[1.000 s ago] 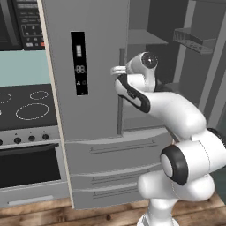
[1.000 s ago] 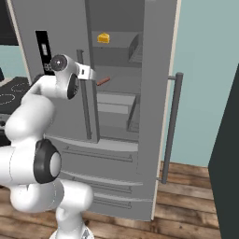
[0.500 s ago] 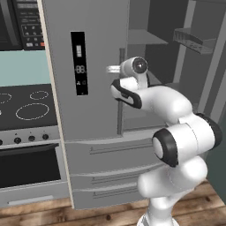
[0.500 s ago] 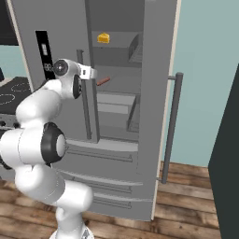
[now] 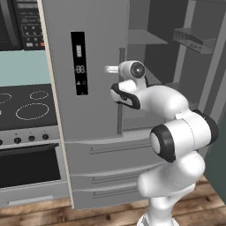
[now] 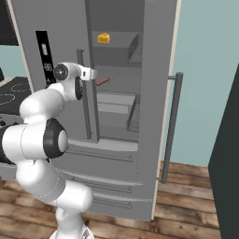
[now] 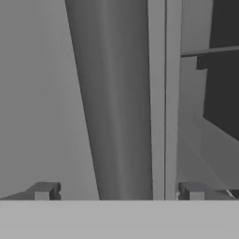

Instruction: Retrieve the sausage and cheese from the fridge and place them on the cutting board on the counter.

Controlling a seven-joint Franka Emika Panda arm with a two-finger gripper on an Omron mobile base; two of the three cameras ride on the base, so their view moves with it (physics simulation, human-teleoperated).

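Observation:
The grey fridge (image 5: 92, 53) has its left door shut and its right door (image 6: 158, 93) swung open. Inside, the yellow cheese (image 6: 103, 38) sits on the upper shelf and the reddish-brown sausage (image 6: 103, 81) lies on the shelf below. My gripper (image 7: 117, 191) is open and holds nothing; the left door's vertical bar handle (image 7: 121, 116) stands between its fingertips (image 7: 44, 190), untouched. The hand (image 5: 110, 69) sits level with the sausage shelf, in front of the doors' middle seam (image 6: 93, 73). The cutting board and the counter are out of view.
A black-topped stove (image 5: 31, 106) with an oven stands left of the fridge, under a microwave (image 5: 22, 22). The open door's bar handle (image 6: 172, 126) juts out at the right. A dark tall unit (image 6: 228, 163) stands at the far right. The floor is wood.
The arm has folded, its elbow rising closer behind the hand. The hand has shifted slightly left toward the shut door's handle. The gripper stays open.

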